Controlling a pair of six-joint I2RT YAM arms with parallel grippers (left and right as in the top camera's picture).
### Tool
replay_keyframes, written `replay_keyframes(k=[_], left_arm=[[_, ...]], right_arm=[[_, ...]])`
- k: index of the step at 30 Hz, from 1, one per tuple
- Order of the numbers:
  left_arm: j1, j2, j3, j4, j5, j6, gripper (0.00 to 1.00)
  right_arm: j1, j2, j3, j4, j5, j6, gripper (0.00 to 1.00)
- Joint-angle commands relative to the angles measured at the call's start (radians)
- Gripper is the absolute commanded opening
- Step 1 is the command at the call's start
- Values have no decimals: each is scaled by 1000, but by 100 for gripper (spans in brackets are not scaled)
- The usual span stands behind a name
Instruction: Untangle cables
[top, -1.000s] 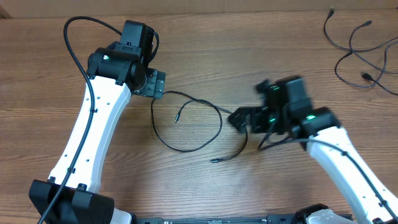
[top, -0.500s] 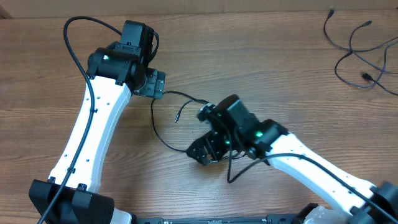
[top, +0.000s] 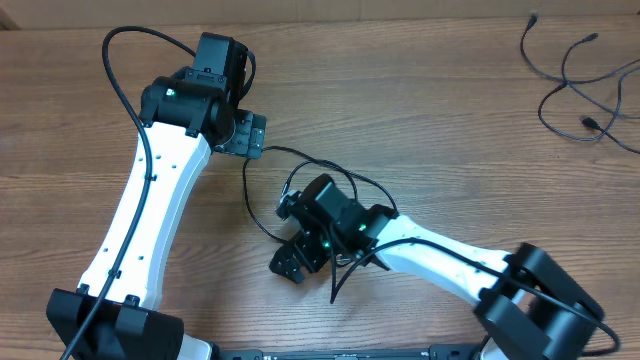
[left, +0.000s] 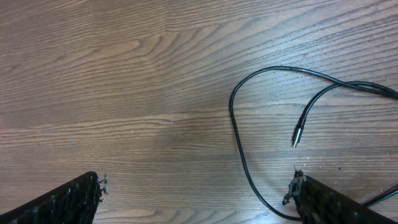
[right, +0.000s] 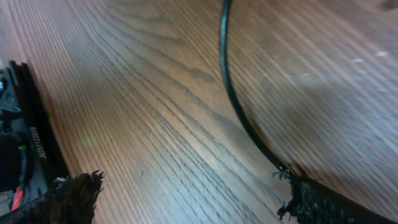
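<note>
We see the right pincer (top: 289, 262) spread wide and empty, low over the bench (top: 450, 110). The looped cable (top: 246, 190) passes one fingertip, perhaps touching it. The left pincer (top: 252, 135) gapes too, just beside that loop. More cables (top: 570, 85) lie at the far right corner.

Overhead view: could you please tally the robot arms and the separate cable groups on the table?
Arms: 2, left arm and right arm
Cable groups: 2, centre loop and corner pile
Total: 4
</note>
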Motion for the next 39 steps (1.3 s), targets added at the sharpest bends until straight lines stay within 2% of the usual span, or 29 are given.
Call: replay_keyframes(k=[1,10,23,28,30,32,36,38,39], left_arm=[[0,6,-5,3,-12,15,100],[0,6,-5,3,-12,15,99],[0,6,-5,3,-12,15,100],[0,6,-5,3,-12,15,100],[0,6,-5,3,-12,15,100],[0,6,-5,3,-12,15,100],[0,6,-5,3,-12,15,100],[0,6,-5,3,-12,15,100],[0,6,-5,3,-12,15,100]], right_arm=[[19,46,5,39,6,-5,100],[18,80,5,110,137,-5,100],[19,137,5,229,125,-64,99],[19,150,5,250,126,-64,77],[18,165,5,261,126,-64,63],[18,183,5,276,125,-64,43],[18,198,5,283,126,-64,32],[18,198,5,287,126,-64,21],[18,198,5,286,126,-64,9]])
